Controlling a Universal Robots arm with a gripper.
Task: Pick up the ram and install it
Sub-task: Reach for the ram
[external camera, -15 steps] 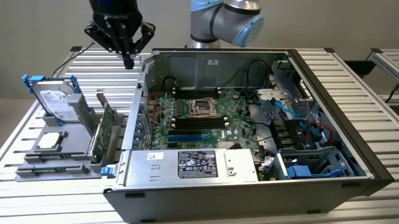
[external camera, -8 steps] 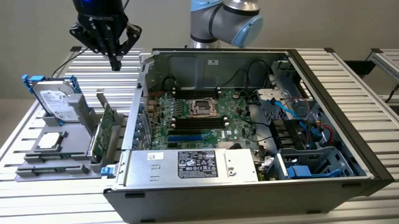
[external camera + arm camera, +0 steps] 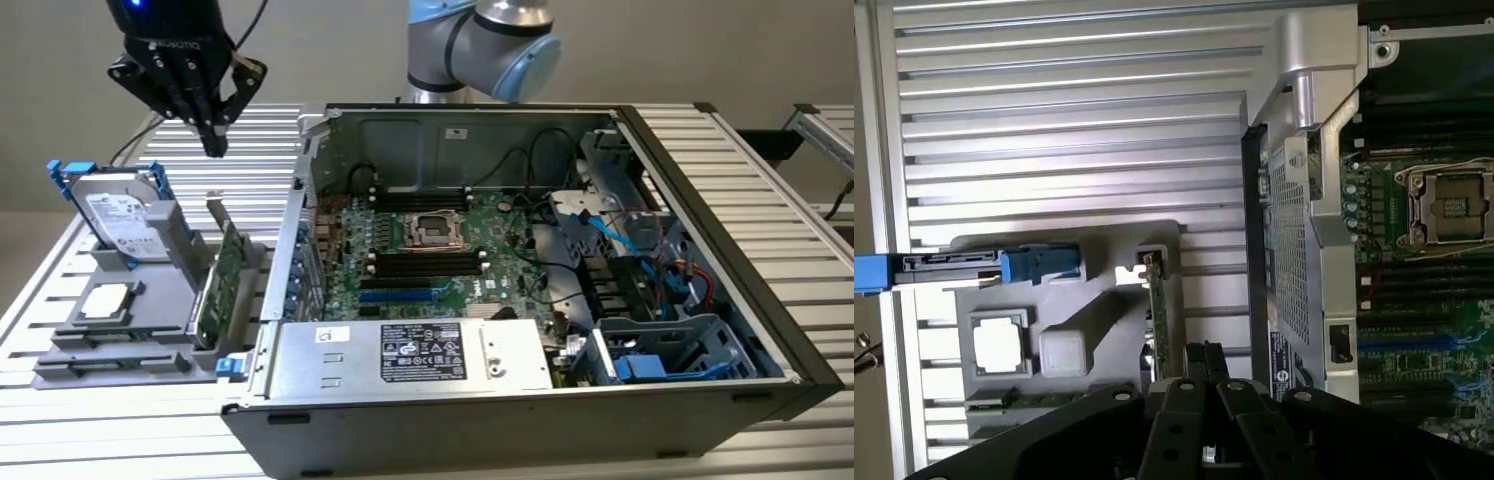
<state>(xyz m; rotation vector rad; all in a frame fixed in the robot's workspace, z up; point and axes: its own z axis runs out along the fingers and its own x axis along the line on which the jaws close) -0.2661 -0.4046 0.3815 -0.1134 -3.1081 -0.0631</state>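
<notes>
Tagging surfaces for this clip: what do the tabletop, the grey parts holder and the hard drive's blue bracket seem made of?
Tabletop: bare metal, likely aluminium; matte silver, ribbed slats.
Parts holder: probably plastic; flat matte grey, moulded pockets, no shine.
Blue bracket: likely plastic; saturated colour, thin clip-like rails beside the hard drive.

The exterior view is being lit softly and evenly, the ribbed worktop (image 3: pixel 747 170) being rendered bright while the inside of the computer case (image 3: pixel 787 340) is being left in dimmer shade. In the wrist view, the worktop slats are being washed pale by glare, a bright reflection is being thrown off the processor in the grey holder (image 3: pixel 1094 245), and the gripper (image 3: pixel 1204 350) is being shown as a dark, underlit shape.
</notes>
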